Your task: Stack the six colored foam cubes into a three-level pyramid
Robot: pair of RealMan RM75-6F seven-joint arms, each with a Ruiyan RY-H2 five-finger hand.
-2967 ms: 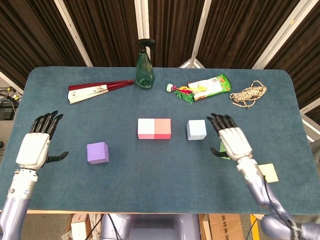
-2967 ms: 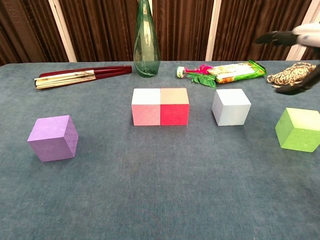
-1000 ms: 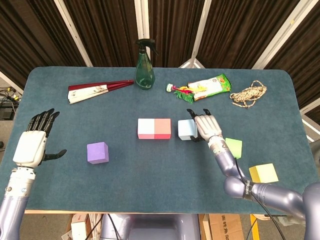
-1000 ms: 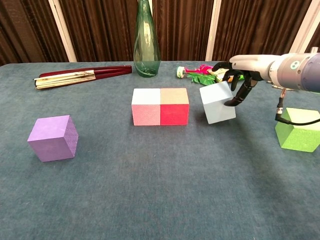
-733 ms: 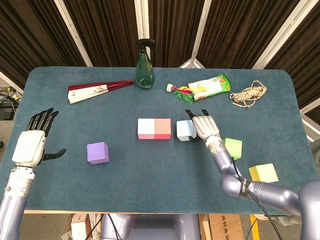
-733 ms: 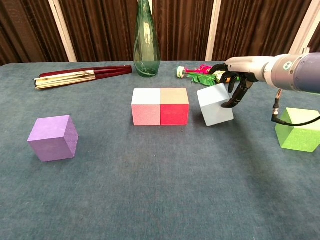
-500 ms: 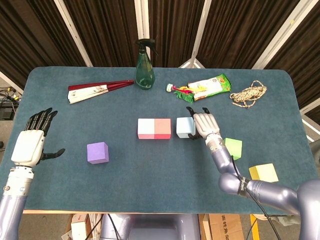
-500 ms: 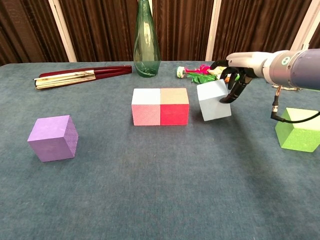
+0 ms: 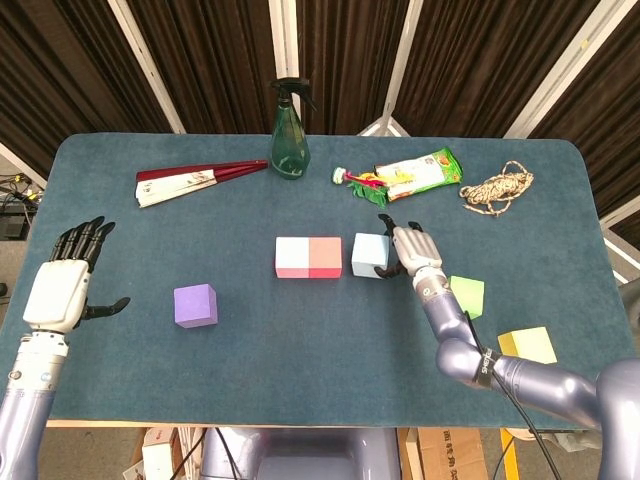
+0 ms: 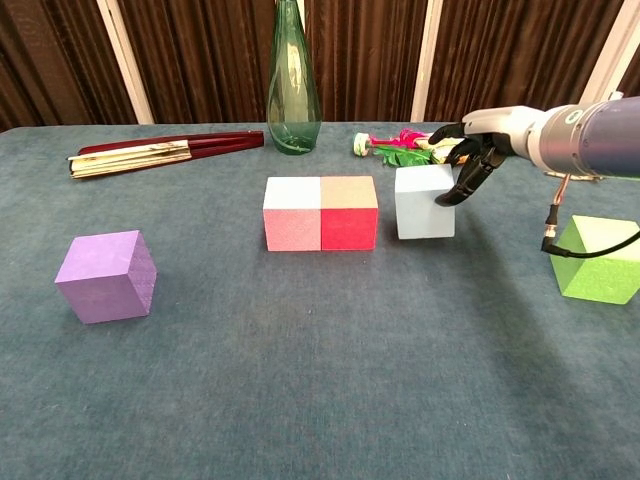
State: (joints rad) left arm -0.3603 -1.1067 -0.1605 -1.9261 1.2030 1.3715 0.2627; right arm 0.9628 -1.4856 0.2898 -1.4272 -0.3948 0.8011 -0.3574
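A pink cube (image 9: 292, 257) and a red cube (image 9: 325, 257) stand side by side at the table's middle. Just right of them, a small gap away, a light blue cube (image 9: 369, 255) is held just above the table. My right hand (image 9: 412, 250) is beside it, thumb and fingers gripping it. The green cube (image 9: 466, 296) lies right of that hand, the yellow cube (image 9: 527, 345) nearer the front right. A purple cube (image 9: 195, 305) stands alone at the left. My left hand (image 9: 62, 285) hovers open near the left edge, holding nothing.
Along the back lie a folded fan (image 9: 195, 181), a green spray bottle (image 9: 289, 133), a snack packet (image 9: 415, 173) and a coil of rope (image 9: 497, 188). The yellow cube sits close to the table's front right edge.
My right hand has lifted and carried the light blue cube left toward the red one; the cube, tilted before, is now held level. The left hand has stayed put.
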